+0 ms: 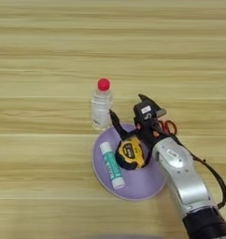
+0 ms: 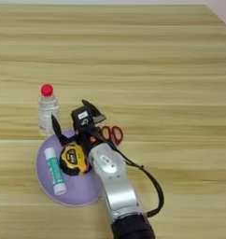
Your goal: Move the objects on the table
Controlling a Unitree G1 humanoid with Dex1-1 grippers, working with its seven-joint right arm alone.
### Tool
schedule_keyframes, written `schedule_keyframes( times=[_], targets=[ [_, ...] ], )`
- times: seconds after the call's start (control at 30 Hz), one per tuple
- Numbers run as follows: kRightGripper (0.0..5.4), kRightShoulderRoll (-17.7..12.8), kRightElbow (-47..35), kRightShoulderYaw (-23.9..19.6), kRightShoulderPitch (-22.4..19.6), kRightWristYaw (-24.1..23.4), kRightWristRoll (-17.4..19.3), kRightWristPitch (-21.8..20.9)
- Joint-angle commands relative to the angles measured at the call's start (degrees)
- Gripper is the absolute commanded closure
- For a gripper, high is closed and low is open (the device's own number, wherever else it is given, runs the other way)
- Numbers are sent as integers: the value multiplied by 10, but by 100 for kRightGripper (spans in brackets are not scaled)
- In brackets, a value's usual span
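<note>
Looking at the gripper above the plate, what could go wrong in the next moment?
1. The gripper is open just above the tape measure, and the glue stick lies close beside it on the lilac plate. A move there might push the glue stick off the rim.
2. The bottle stands upright right beside the left finger; a sideways swing could tip it.
3. The scissors lie partly under the arm, so it may drag them.

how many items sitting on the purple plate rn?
2: the white-green glue stick on the left part of the round lilac plate, the yellow-and-black tape measure right of it. The arm may hide more.
</note>
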Motion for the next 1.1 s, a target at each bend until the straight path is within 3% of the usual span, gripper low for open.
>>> schedule_keyframes(
  times=[0.03, 0.4, 1.1],
  targets=[
    [4, -5, 0, -1, -50, 7, 5, -7],
    [4, 5, 40, 17, -88, 46, 10, 3],
    [4, 11, 176, 10, -174, 38, 4, -37]
  ],
)
